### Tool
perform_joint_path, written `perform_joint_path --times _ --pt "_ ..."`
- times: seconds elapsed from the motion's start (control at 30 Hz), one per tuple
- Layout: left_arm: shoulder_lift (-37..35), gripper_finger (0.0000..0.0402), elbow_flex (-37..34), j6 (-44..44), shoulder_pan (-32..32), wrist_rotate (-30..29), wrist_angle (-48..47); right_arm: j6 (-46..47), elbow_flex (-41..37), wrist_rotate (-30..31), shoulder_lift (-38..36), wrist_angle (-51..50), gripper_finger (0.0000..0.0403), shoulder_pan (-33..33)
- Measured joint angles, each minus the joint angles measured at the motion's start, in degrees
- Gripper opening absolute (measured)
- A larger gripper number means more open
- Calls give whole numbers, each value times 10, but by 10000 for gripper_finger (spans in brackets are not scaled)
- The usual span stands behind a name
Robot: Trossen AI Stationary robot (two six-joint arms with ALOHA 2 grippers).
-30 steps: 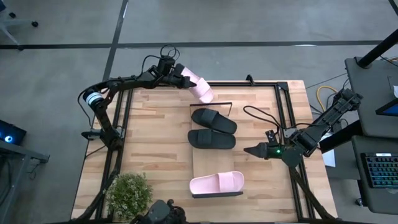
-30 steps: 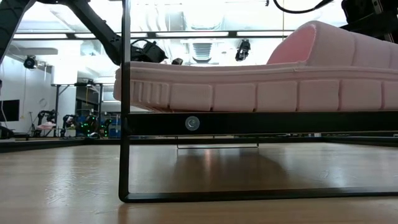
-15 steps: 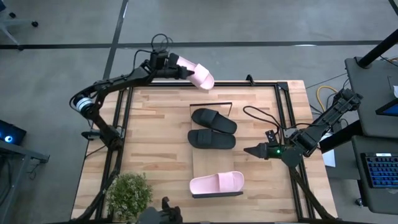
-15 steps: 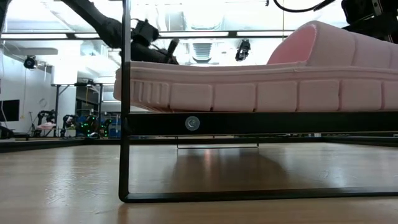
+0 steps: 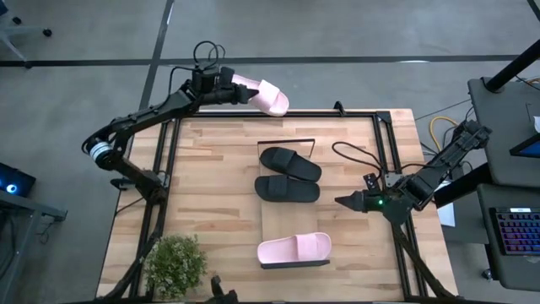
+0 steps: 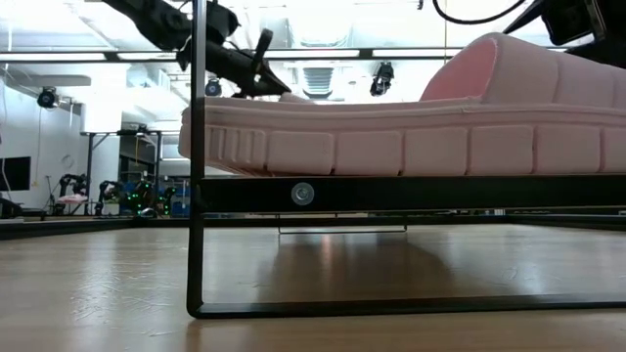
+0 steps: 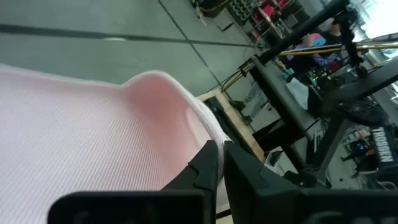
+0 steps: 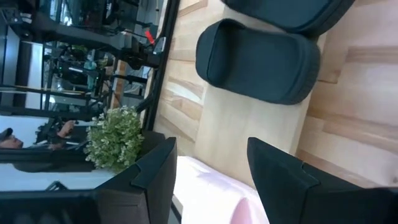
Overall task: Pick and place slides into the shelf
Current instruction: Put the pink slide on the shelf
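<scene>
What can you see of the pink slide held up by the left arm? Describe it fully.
The pink slide is pale pink, foam-like, with a wide strap and finely textured footbed. The left gripper holds it with jaws shut on the edge at the strap, lifted clear and hanging past the table's far edge, beyond the shelf. Nothing else touches it.

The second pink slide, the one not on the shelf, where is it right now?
In the high view the pink slide is held in the left gripper, past the table's far edge on the left side, beyond the shelf.
</scene>
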Motion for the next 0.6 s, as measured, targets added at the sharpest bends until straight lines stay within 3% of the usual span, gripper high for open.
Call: perform_joint_path --times 0.6 --pt "-79 0 -1 -30 -102 -113 -1 12 0 1 -152 -182 182 0"
